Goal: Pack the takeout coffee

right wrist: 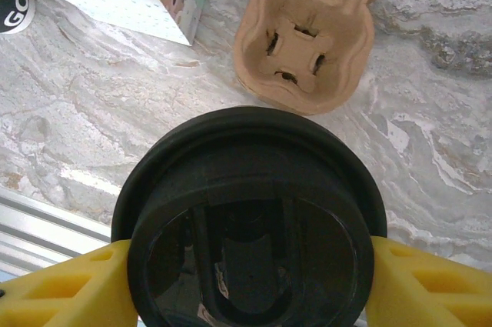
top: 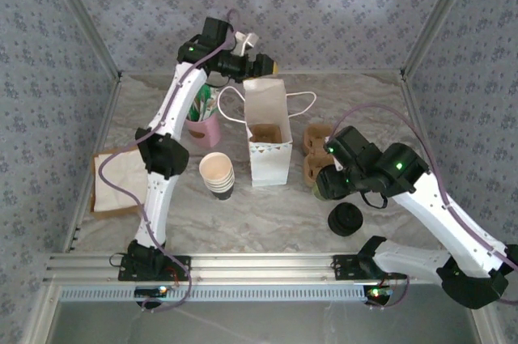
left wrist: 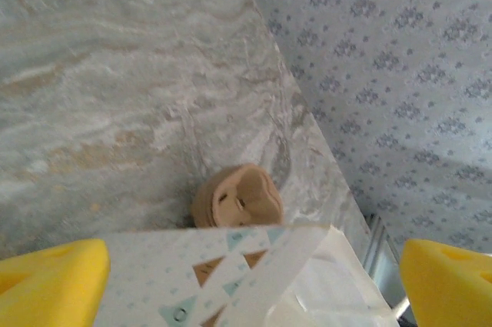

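The takeout coffee [right wrist: 250,219], a small cup under a round black lid, sits between the yellow fingers [right wrist: 69,288] of my right gripper [right wrist: 250,288], which is shut on its sides. From above, this gripper [top: 328,182] holds the cup [top: 322,188] well above the table, right of the white paper bag [top: 267,142] and beside the cardboard cup carrier [top: 317,154]. The bag stands upright with its mouth open. My left gripper [left wrist: 250,288] is open at the bag's top edge [left wrist: 231,273], a yellow finger [left wrist: 46,285] on either side of it.
A stack of lidless cups [top: 217,174] stands left of the bag and a stack of black lids [top: 346,219] lies near my right arm. A pink holder [top: 202,127] and brown paper [top: 113,182] are at the left. The carrier [right wrist: 307,42] lies just beyond the held cup.
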You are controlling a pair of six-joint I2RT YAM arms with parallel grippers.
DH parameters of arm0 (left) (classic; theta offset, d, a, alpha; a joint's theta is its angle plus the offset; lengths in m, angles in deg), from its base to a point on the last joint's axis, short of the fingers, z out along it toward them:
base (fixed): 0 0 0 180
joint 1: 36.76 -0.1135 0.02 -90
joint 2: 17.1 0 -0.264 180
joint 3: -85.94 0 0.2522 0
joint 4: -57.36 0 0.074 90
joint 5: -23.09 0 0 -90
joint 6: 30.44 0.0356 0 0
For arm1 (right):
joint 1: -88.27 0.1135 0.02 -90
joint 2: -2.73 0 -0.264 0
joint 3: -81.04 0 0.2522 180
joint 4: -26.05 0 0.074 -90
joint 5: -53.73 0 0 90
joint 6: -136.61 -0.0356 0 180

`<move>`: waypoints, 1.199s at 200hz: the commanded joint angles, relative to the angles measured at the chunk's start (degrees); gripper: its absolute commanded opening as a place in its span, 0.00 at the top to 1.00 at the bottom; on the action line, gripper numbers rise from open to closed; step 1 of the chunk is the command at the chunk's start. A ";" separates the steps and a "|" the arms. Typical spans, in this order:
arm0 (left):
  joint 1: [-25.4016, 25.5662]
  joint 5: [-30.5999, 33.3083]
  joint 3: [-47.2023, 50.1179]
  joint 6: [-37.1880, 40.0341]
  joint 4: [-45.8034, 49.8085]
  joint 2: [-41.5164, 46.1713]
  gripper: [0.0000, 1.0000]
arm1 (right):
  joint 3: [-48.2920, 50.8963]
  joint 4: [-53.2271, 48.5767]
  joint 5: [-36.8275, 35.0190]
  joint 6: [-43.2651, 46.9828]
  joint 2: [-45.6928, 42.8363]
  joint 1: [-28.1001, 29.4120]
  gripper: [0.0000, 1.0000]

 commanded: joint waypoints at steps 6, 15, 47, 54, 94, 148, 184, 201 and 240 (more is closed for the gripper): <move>1.38 -3.00 11.41 0.47 -5.21 9.56 0.03 | -1.50 -1.91 1.16 1.58 -0.84 -1.67 0.32; 1.34 -2.97 16.24 -0.14 -8.21 12.15 0.03 | -1.43 -1.88 1.43 1.85 -0.92 -2.20 0.32; 1.34 -2.52 30.17 -2.71 -16.71 19.82 0.03 | -1.41 -1.75 2.28 2.52 -1.10 -3.27 0.32; 1.32 -2.36 32.41 -3.23 -17.51 21.16 0.03 | -1.41 -1.70 2.47 2.62 -1.18 -3.39 0.32; 2.31 -1.68 42.90 -5.14 -24.32 27.38 0.02 | -1.43 -1.88 2.67 2.89 -1.36 -4.28 0.32; 3.27 0.73 55.96 -7.76 -31.01 36.13 0.02 | -3.13 -3.17 2.34 2.76 -1.59 -6.16 0.32; 4.43 1.95 62.04 -9.59 -34.59 40.63 0.01 | -6.62 -5.44 1.12 2.78 -1.26 -7.34 0.32; 5.22 2.77 63.80 -9.55 -35.04 42.20 0.01 | -9.00 -7.05 -0.37 2.76 -1.19 -7.88 0.33; 5.41 5.62 64.56 -8.75 -34.52 45.33 0.01 | -16.22 -9.99 -2.03 3.33 -0.30 -8.85 0.33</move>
